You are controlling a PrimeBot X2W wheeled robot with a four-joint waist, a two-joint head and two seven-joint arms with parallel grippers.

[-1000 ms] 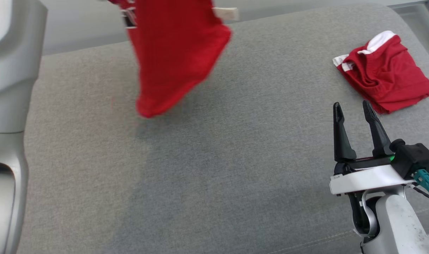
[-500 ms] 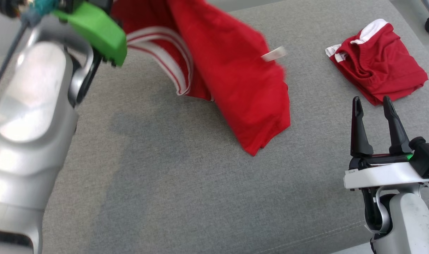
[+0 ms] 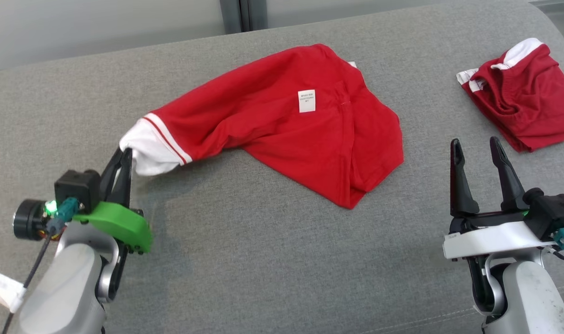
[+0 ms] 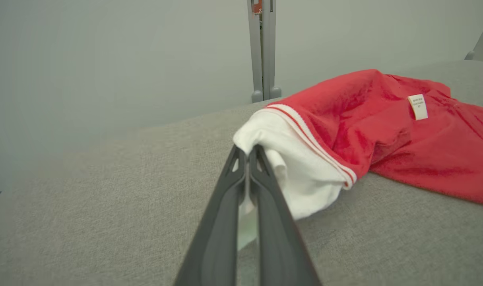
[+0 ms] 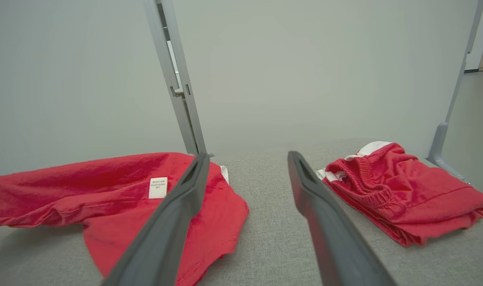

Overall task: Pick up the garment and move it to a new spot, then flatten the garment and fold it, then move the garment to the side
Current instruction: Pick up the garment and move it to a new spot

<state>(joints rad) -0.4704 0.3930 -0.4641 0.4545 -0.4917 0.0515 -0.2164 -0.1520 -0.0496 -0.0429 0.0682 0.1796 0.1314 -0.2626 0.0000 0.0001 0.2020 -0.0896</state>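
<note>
A wide grey cushion (image 3: 263, 241) carried a red shirt (image 3: 272, 125), lying crumpled near its middle with one sleeve stretched toward the left, and a second red garment (image 3: 518, 97) bunched at the far right. The left tool (image 3: 124, 160) was clamped together on the sleeve's white cuff (image 3: 145, 148), while the right tool (image 3: 475, 140) stood apart and empty, clear of both garments. The shirt looked light, soft and floppy, likely to sag, so hems, cuffs or shoulder seams seemed better holds than the small white label (image 3: 307, 100).
</note>
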